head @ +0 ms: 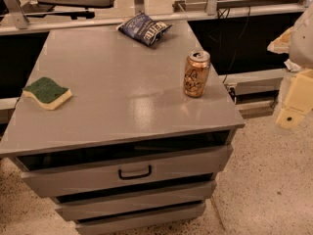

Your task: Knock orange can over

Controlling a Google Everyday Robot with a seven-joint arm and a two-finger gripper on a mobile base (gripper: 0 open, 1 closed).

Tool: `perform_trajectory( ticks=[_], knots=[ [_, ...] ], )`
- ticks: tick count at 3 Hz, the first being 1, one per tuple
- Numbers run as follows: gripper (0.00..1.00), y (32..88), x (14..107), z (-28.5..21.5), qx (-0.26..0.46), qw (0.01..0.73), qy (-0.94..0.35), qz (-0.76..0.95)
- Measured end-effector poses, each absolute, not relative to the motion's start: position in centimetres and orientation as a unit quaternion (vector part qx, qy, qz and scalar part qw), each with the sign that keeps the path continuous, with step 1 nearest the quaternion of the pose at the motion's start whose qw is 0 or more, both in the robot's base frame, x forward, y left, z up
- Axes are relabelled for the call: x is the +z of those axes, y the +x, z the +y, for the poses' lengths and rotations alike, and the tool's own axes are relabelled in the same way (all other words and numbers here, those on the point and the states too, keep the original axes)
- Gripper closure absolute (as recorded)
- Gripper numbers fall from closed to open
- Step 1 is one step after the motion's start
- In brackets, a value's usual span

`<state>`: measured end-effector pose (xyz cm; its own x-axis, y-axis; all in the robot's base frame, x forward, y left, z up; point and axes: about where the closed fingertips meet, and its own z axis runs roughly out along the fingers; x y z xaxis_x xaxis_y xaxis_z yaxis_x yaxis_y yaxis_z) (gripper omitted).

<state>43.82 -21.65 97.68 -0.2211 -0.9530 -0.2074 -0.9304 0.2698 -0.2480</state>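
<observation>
Currently the small shiny orange-gold aluminium drink can (196,74) stands upright near the right edge of the grey metal cabinet top (112,106), well apart from the dark blue crinkled snack bag (144,28) and the green-and-yellow sponge (47,92). The pale cream gripper (296,100) hangs beyond the cabinet's right side; it is fully open. Probably light, stiff and slick, the can should topple from a push high on its wall.

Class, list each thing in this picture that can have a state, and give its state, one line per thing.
orange can: upright, not yet knocked over, near the right edge of the cabinet top.
snack bag: lying down, crinkled, at the far edge.
sponge: lying flat, green side up, on the left.
top drawer: looks slightly ajar, with a dark gap above it.
gripper: off the cabinet, right of the can, apart from it.
</observation>
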Motion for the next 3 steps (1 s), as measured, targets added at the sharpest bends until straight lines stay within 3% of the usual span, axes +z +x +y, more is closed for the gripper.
perform_trajectory(
  ticks=[2,3],
  knots=[
    [0.0,44.6,97.1,-21.9,-0.028,0.176,-0.596,0.783],
    [0.0,47.1,94.2,-22.5,-0.002,0.216,-0.58,0.785]
  ],
)
